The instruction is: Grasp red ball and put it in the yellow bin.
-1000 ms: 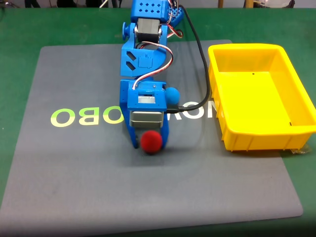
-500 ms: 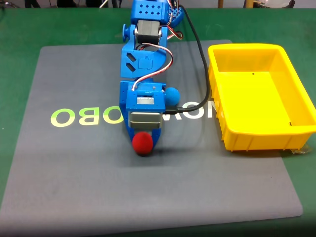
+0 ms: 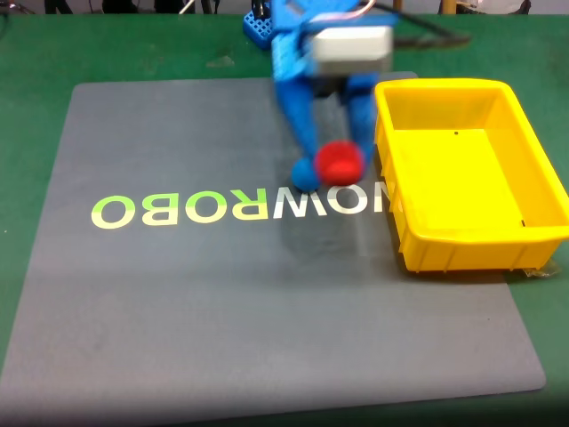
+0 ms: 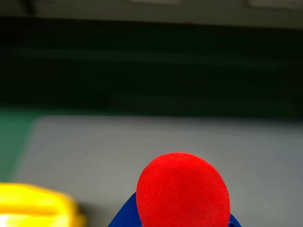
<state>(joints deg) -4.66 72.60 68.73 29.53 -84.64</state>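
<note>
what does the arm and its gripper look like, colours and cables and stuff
In the fixed view the arm is bright blue plastic, motion-blurred, with a pale grey rectangular block near its top. Dark cables trail from there toward the right, and a perforated blue base piece sits at the mat's far edge. The gripper has long, tapering blue fingers. In the wrist view blue finger tips peek out at the bottom edge.

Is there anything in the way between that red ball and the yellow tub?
Nothing: in the fixed view, the red ball, held in the gripper, sits just left of the yellow bin, with bare grey mat between.
</note>
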